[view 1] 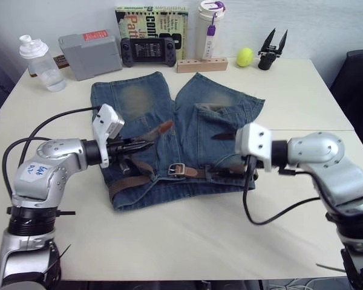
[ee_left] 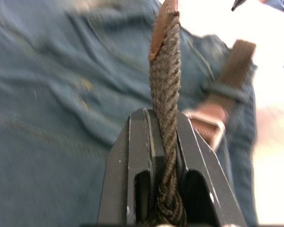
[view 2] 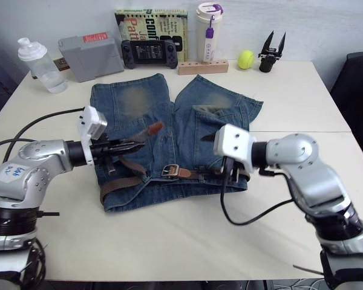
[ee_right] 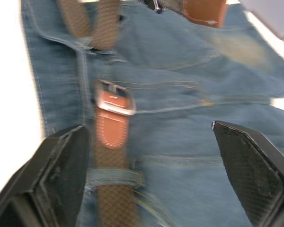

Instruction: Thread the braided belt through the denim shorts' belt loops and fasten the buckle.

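From the head, the denim shorts (view 1: 172, 139) lie flat on the tabletop (view 1: 187, 235), the buckle (view 1: 176, 170) on their waistband.

Left wrist: the left gripper (ee_left: 164, 124) pinches the braided belt (ee_left: 164, 90); the lifted tip might slip.

Right wrist: the right gripper (ee_right: 151, 137) gapes wide above the buckle.

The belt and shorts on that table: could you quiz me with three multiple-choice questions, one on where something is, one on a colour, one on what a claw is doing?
1. Where does the buckle lie?
A) on the shorts' waistband
B) beside the bottle
C) on the floor

2. What colour is the ball?
A) red
B) yellow-green
C) blue

3. The left claw is:
A) open over the table
B) shut on the braided belt
C) holding the ball

Answers: 1 A, it sits on the denim shorts near the front edge; 2 B, plainly yellow-green; 3 B, the fingers clamp the strap.
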`<act>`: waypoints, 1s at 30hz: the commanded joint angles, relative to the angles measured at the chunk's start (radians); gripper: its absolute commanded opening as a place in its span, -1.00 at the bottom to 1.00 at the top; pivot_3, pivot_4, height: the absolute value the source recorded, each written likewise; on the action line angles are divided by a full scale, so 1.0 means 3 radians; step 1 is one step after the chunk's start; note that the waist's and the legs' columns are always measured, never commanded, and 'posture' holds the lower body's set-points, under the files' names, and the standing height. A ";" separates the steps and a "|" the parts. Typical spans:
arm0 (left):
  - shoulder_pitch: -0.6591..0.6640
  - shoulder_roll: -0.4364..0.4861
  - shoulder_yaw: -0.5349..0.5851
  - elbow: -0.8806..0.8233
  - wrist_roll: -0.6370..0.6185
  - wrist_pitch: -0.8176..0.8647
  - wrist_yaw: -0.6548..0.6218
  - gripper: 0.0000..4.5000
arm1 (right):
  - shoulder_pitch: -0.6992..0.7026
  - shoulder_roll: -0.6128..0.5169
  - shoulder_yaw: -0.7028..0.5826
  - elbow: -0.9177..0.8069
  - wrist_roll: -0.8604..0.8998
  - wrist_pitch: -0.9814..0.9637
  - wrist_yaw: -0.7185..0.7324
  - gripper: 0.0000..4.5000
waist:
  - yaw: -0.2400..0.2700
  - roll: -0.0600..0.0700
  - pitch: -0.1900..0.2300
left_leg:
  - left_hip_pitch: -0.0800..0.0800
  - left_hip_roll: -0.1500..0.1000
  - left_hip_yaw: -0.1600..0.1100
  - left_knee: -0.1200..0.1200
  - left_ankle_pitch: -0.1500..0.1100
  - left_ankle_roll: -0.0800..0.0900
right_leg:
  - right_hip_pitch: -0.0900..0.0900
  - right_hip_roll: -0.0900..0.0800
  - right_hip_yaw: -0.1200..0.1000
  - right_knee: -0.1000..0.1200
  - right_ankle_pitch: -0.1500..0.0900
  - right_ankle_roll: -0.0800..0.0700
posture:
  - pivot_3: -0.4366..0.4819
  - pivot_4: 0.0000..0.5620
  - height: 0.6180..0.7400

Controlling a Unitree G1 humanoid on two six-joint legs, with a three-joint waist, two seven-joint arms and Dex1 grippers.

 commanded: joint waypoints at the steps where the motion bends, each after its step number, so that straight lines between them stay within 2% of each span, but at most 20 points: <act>1: 0.0067 0.0195 0.0053 -0.0159 -0.0075 0.0018 -0.0170 -1.00 | 0.0111 0.0168 0.0259 -0.0026 -0.0405 -0.0260 -0.0297 0.97 | 0.0010 -0.0001 0.0000 | -0.0001 -0.0001 0.0000 0.0001 0.0000 0.0000 | -0.0003 -0.0001 0.0001 -0.0002 0.0000 -0.0001 | -0.05 -0.47 0.30; 8: 0.0081 0.0153 0.0046 -0.0113 -0.0070 0.0069 -0.0031 -1.00 | 0.0103 0.0539 0.0619 0.0217 -0.0931 -0.0489 -0.0631 0.97 | 0.0014 -0.0002 -0.0001 | -0.0002 -0.0002 0.0000 0.0002 0.0000 -0.0001 | -0.0003 -0.0002 0.0002 0.0001 0.0000 -0.0001 | -0.05 -0.47 0.30; 13: 0.0066 0.0121 0.0037 -0.0119 -0.0054 0.0076 0.0023 -1.00 | 0.0137 0.0684 0.0628 0.0316 -0.1066 -0.0470 -0.0745 0.97 | 0.0010 -0.0002 -0.0001 | -0.0002 -0.0002 0.0000 0.0001 0.0000 -0.0001 | -0.0003 -0.0001 0.0002 0.0004 0.0000 -0.0001 | -0.05 -0.47 0.30; 15: 0.0057 0.0133 0.0030 -0.0099 -0.0037 0.0058 0.0025 -1.00 | 0.0175 0.0709 0.0617 0.0333 -0.1117 -0.0469 -0.0792 0.74 | 0.0011 -0.0002 -0.0001 | -0.0002 -0.0002 0.0000 0.0001 0.0000 -0.0001 | -0.0003 0.0000 0.0001 0.0004 0.0000 -0.0001 | -0.05 -0.47 0.30; 16: 0.0052 0.0141 0.0031 -0.0083 -0.0032 0.0050 0.0020 -1.00 | 0.0193 0.0715 0.0616 0.0335 -0.1140 -0.0467 -0.0817 0.69 | 0.0011 -0.0002 -0.0001 | -0.0002 -0.0002 0.0000 0.0001 0.0000 -0.0001 | -0.0003 0.0000 0.0002 0.0004 0.0000 -0.0001 | -0.05 -0.47 0.30; 24: 0.0020 0.0142 0.0107 -0.0010 -0.0087 0.0092 0.0023 -1.00 | 0.0315 0.0834 0.0508 0.0293 -0.1211 -0.0404 -0.1033 -0.86 | 0.0009 -0.0002 -0.0001 | -0.0002 -0.0002 0.0001 0.0001 0.0000 -0.0001 | -0.0004 0.0000 0.0002 0.0004 0.0000 -0.0001 | -0.05 -0.47 0.30; 25: 0.0021 0.0135 0.0114 -0.0009 -0.0095 0.0103 0.0029 -1.00 | 0.0325 0.0875 0.0474 0.0287 -0.1206 -0.0367 -0.1088 -1.00 | 0.0008 -0.0002 -0.0001 | -0.0001 -0.0002 0.0001 0.0001 0.0000 -0.0001 | -0.0004 0.0000 0.0002 0.0004 0.0000 -0.0001 | -0.05 -0.47 0.30; 30: 0.0034 0.0062 0.0052 -0.0093 -0.0146 0.0246 0.0097 -1.00 | 0.0399 0.1219 0.0217 0.0224 -0.1065 -0.0155 -0.1421 -1.00 | 0.0011 -0.0003 -0.0002 | -0.0002 -0.0002 0.0000 0.0001 0.0000 -0.0002 | -0.0003 0.0000 0.0002 0.0006 0.0000 -0.0001 | -0.05 -0.47 0.30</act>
